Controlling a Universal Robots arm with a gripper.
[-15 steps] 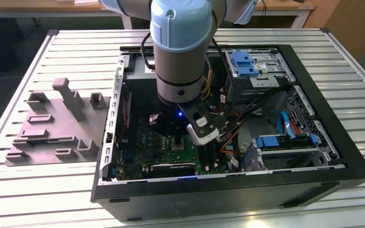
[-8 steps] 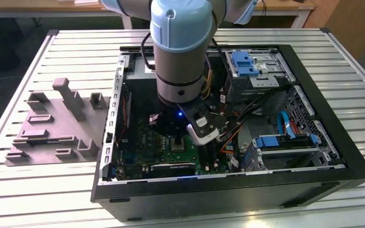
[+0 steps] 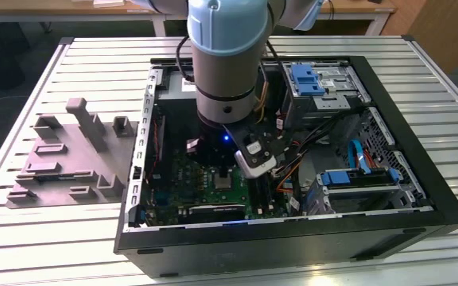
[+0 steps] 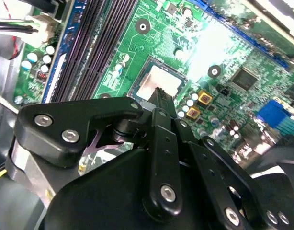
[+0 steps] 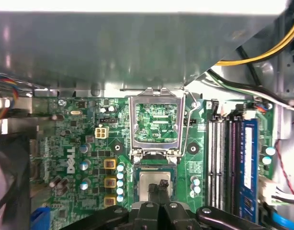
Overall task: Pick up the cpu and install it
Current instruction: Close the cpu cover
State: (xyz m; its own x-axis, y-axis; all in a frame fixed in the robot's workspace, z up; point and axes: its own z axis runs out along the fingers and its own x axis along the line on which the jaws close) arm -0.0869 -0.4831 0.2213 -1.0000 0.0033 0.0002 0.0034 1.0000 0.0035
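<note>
Exterior view: an open black computer case [image 3: 388, 113] lies on its side on a slatted white surface [image 3: 93, 59], taking up most of the half of it toward the exterior view's right. A grey moulded fixture tray [image 3: 70, 158] sits on the surface just beside the case, toward the exterior view's left. The arm [image 3: 227, 65] comes down from above into the case, and the tool [image 3: 254, 159] hangs low over the green motherboard [image 3: 183, 173]. On the board, just beside the tool, a small pale square shows that looks like the cpu [image 3: 226, 180]. Blue drive brackets [image 3: 306, 79] sit along the case wall far from the fixture tray.

Second wrist view: the tool's black linkage [image 4: 161, 158] crosses the foreground. Its fingertips [image 4: 160, 98] appear drawn close together, directly over the silvery cpu [image 4: 159, 79], which lies flat in its socket on the motherboard [image 4: 223, 43]. I cannot tell whether the tips touch the chip; they do not appear to have hold of anything. Long dark memory slots [image 4: 96, 43] run beside the socket.

First wrist view: the hollow metal retention frame [image 5: 156, 122] stands swung up and open, hinged at the socket's edge. Beside its hinge the cpu [image 5: 149, 184] rests in the socket, with the tool [image 5: 159, 189] and its narrow, near-closed tips at the chip's near edge. Memory slots [image 5: 223, 158] lie to one side of the socket, yellow capacitors [image 5: 109, 164] to the other. Bundled cables [image 5: 252, 86] run along the case wall.
</note>
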